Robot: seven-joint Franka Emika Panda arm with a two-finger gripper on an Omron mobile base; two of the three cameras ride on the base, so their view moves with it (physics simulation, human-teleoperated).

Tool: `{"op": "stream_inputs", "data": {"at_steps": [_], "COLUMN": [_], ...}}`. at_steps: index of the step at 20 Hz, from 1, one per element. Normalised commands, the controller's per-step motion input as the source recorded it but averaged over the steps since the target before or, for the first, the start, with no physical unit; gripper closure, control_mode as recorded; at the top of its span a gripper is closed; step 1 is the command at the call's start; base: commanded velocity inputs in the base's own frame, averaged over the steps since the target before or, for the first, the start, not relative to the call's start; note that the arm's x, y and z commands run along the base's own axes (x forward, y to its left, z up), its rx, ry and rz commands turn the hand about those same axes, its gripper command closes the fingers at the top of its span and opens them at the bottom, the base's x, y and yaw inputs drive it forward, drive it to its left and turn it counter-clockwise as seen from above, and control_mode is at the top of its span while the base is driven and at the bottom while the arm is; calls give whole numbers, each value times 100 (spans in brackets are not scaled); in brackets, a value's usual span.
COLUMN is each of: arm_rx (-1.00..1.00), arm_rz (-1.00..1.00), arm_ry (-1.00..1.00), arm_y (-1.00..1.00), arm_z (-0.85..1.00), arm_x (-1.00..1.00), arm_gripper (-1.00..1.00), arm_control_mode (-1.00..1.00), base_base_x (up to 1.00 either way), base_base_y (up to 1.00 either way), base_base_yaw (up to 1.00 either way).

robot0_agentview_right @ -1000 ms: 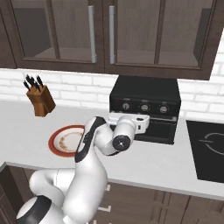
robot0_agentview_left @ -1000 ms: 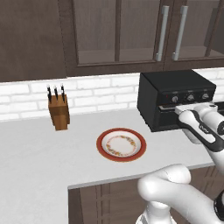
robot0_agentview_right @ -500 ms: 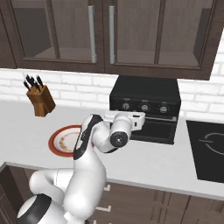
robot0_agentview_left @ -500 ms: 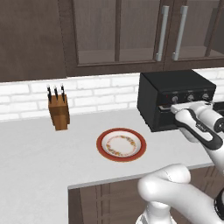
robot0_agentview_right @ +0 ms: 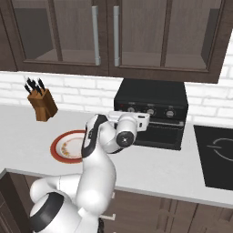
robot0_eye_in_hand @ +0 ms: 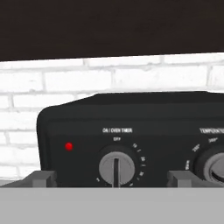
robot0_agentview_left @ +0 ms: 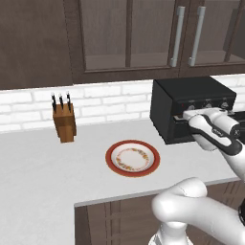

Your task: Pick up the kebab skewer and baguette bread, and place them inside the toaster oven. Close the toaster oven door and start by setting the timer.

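Note:
The black toaster oven [robot0_agentview_left: 191, 95] [robot0_agentview_right: 150, 95] stands at the back of the counter against the brick wall. Its door [robot0_agentview_right: 160, 132] is up against the front. My gripper [robot0_agentview_right: 131, 114] [robot0_agentview_left: 187, 116] hovers open right in front of the knob row with nothing between its fingers. In the hand view the leftmost knob [robot0_eye_in_hand: 116, 168], labelled as the timer, sits midway between my fingertips [robot0_eye_in_hand: 41, 178], its pointer straight up and down. A red light [robot0_eye_in_hand: 68, 146] glows left of it. The kebab skewer and the baguette bread are out of view.
A red-rimmed plate [robot0_agentview_left: 132, 158] [robot0_agentview_right: 68, 145] lies bare on the counter left of the oven. A wooden knife block [robot0_agentview_left: 64, 122] [robot0_agentview_right: 42, 103] stands further left by the wall. A black cooktop [robot0_agentview_right: 218, 154] is right of the oven. Wall cabinets hang above.
My gripper has slid left along the oven's front and slightly up, to the leftmost knob. It stays open. Nothing else has moved.

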Motion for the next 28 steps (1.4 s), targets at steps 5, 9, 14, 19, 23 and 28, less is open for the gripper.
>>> {"op": "stream_inputs", "data": {"at_steps": [5,9,14,19,23,28], "arm_rx": [6,1,0,0,0,0], "arm_rz": [0,0,0,0,0,0], "arm_ry": [0,0,0,0,0,0], "arm_y": [0,-1,0,-1,0,0], "arm_z": [0,-1,-5,-1,-7,-3], "arm_x": [11,12,15,4,8,15], "arm_gripper": [-100,-100,-100,-100,-100,-100], "arm_control_mode": [-100,-100,-100,-100,-100,-100], "base_base_x": [0,0,0,0,0,0], "base_base_y": [0,0,0,0,0,0], "base_base_yaw": [0,0,0,0,0,0]}}
